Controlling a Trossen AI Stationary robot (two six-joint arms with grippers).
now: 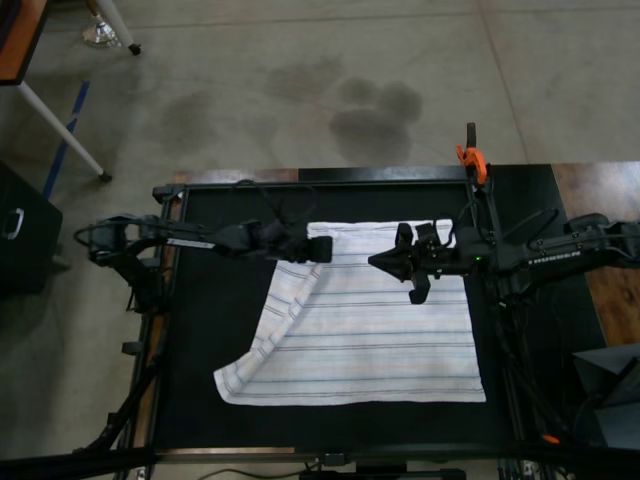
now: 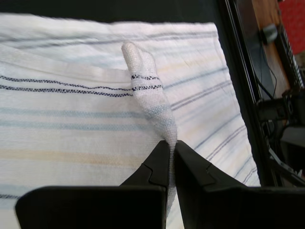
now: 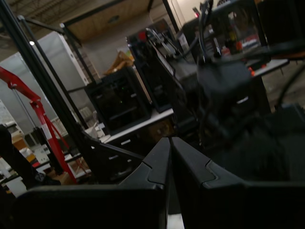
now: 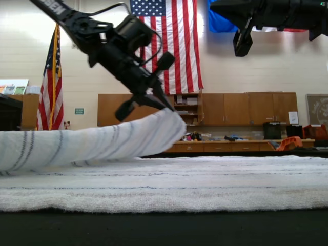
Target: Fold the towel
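Black mat [image 1: 200,330]: covers the tabletop beneath both arms and shows as a dark border round the cloth.
Towel [image 1: 380,340]: white with thin dark and pale bluish stripes, lying mostly flat on the mat below both grippers; in the top view its left side is lifted and turned over toward the middle, the raised corner ending at the left gripper's tips.
Left gripper [image 2: 170,151]: clenched on a pinched corner of the towel, which stands out from the tips as a narrow twisted strip above the flat cloth.
Right gripper [image 3: 170,143]: fingers pressed together with nothing between them, raised clear of the towel, over the far edge opposite the left gripper.
Orange clamp [image 1: 472,157]: on the table frame's far rail, behind the right gripper.
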